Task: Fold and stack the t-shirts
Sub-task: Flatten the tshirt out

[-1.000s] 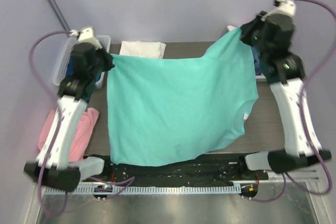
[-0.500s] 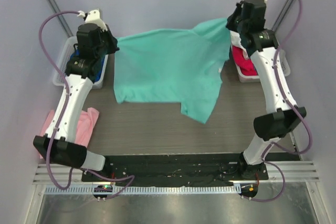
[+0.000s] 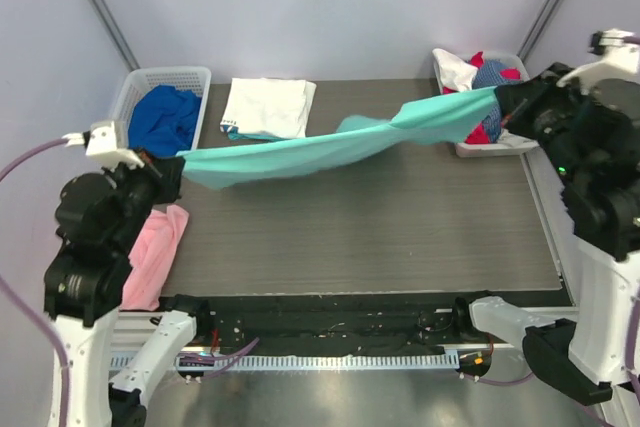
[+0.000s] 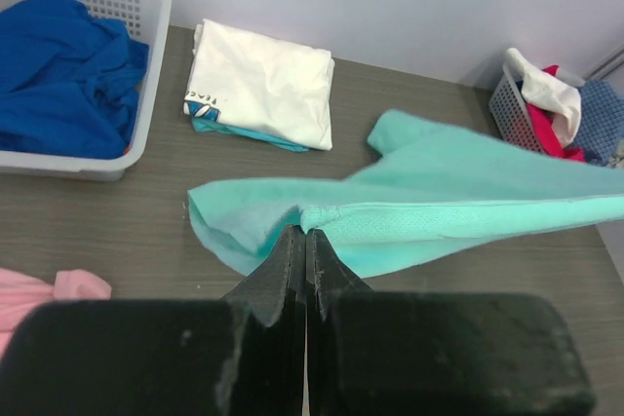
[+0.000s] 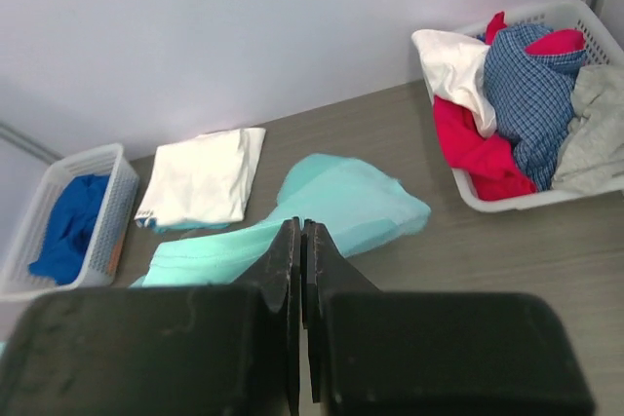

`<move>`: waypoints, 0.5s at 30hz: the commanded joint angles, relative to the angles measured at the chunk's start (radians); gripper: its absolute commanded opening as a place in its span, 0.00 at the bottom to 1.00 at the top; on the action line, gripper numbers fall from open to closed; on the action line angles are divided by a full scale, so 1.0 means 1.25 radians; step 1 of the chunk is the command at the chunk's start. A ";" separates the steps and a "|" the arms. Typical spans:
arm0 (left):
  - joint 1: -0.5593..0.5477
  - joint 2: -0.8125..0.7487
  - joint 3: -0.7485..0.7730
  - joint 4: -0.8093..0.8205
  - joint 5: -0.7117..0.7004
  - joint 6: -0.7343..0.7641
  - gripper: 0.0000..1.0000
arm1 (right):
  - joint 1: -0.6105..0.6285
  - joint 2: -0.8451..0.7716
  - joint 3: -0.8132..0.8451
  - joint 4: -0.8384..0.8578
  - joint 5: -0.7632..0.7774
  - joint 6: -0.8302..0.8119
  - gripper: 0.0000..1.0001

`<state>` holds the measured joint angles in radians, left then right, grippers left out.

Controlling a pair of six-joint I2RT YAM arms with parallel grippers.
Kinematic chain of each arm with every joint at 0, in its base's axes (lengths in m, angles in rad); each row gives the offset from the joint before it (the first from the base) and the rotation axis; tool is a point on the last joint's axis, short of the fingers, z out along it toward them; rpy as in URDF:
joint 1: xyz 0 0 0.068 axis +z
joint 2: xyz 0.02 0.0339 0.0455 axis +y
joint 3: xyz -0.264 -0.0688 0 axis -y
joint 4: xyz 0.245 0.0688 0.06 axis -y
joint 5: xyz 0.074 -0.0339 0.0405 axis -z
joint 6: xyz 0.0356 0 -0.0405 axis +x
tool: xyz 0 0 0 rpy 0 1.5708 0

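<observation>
Above the table, mint-green t-shirt pinched taut between left fingers and right fingers, white tee and basket beyond.

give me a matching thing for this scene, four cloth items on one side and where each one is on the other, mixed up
Things
1. mint-green t-shirt
2. white t-shirt
3. blue t-shirt
4. pink cloth

Places
a. folded flat at the far edge of the table
b. lying loose at the table's near left edge
c. stretched between the left end effector and the right end effector, both shut on it
d. crumpled in the basket at the far left

Pairs: 1-c, 2-a, 3-d, 4-b
</observation>
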<state>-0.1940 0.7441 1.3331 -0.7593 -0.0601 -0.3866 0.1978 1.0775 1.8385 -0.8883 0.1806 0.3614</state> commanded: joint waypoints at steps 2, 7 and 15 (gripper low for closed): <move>-0.001 -0.048 0.087 -0.152 -0.011 -0.018 0.00 | 0.003 0.057 0.502 -0.333 -0.040 0.040 0.01; -0.001 0.000 0.117 -0.083 -0.073 0.002 0.00 | 0.001 0.047 0.501 -0.268 -0.038 0.068 0.01; 0.009 0.362 0.069 0.221 -0.162 0.116 0.00 | 0.003 0.149 -0.058 0.199 0.068 0.039 0.01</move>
<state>-0.1963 0.9318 1.4532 -0.6918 -0.1482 -0.3462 0.2016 1.0153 1.9701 -0.9066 0.1684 0.4278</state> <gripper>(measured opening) 0.013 0.031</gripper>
